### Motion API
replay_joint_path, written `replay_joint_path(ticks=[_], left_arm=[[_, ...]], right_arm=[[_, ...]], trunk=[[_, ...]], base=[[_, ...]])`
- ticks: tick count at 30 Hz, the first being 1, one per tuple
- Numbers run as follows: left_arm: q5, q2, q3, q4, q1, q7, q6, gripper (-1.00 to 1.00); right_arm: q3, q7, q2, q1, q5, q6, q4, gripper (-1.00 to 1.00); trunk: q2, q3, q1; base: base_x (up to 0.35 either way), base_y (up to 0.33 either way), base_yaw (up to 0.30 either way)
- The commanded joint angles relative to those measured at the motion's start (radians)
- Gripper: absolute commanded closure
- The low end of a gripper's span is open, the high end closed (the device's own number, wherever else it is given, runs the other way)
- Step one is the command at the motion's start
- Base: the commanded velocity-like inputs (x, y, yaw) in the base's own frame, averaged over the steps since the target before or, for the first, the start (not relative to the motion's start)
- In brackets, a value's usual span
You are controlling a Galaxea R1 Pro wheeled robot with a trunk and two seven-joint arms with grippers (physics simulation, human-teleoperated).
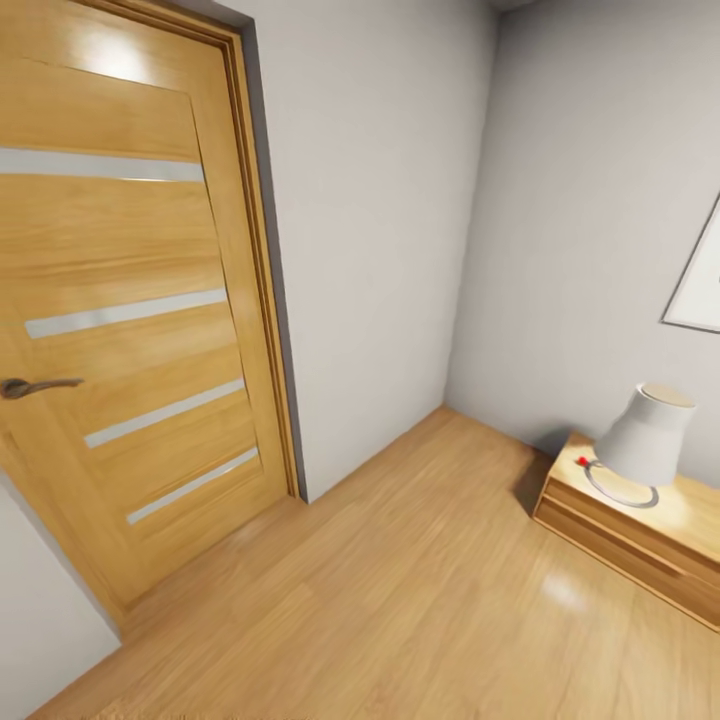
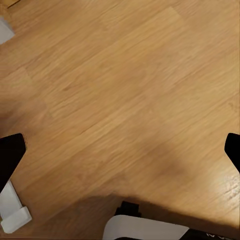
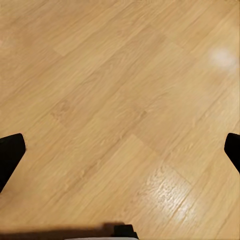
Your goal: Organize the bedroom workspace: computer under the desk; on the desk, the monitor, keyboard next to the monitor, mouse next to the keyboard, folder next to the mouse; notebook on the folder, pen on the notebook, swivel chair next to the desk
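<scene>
No object of the task is in view; I am on my way through a room corner. In the left wrist view my left gripper (image 2: 120, 147) hangs open over bare wood plank floor (image 2: 125, 90), its black fingertips (image 2: 11, 152) far apart at the picture's edges. In the right wrist view my right gripper (image 3: 120, 150) is open as well, its black fingertips (image 3: 10, 152) spread wide above the same kind of floor (image 3: 120, 90). Nothing lies between either pair of fingers.
A closed wooden door (image 1: 120, 300) with pale stripes and a dark handle (image 1: 30, 386) stands at the left. Grey walls (image 1: 380, 220) meet in a corner ahead. A low wooden cabinet (image 1: 640, 530) with a white lamp (image 1: 648, 435) stands at the right, below a picture frame (image 1: 700, 280).
</scene>
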Motion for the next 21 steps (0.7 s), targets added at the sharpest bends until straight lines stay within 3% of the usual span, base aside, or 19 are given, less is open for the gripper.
replay_joint_path(ticks=[1, 12, 21], left_arm=[[0.008, -0.001, -0.006, 0.001, -0.001, 0.002, -0.004, -1.00], [0.008, -0.002, -0.006, 0.001, -0.001, 0.002, -0.003, -1.00], [0.008, -0.002, -0.006, 0.001, -0.001, 0.002, -0.001, -1.00]], right_arm=[[0.000, -0.008, 0.001, -0.001, 0.007, -0.003, 0.002, -1.00], [0.000, -0.008, 0.003, -0.001, 0.007, -0.004, 0.002, -1.00], [0.000, -0.008, 0.003, -0.001, 0.007, -0.005, 0.002, -1.00]], trunk=[[-0.002, -0.002, 0.001], [-0.002, 0.000, 0.001], [-0.002, 0.010, 0.001]], base=[[0.121, 0.000, 0.270], [0.261, 0.000, 0.268], [0.278, 0.000, 0.191]])
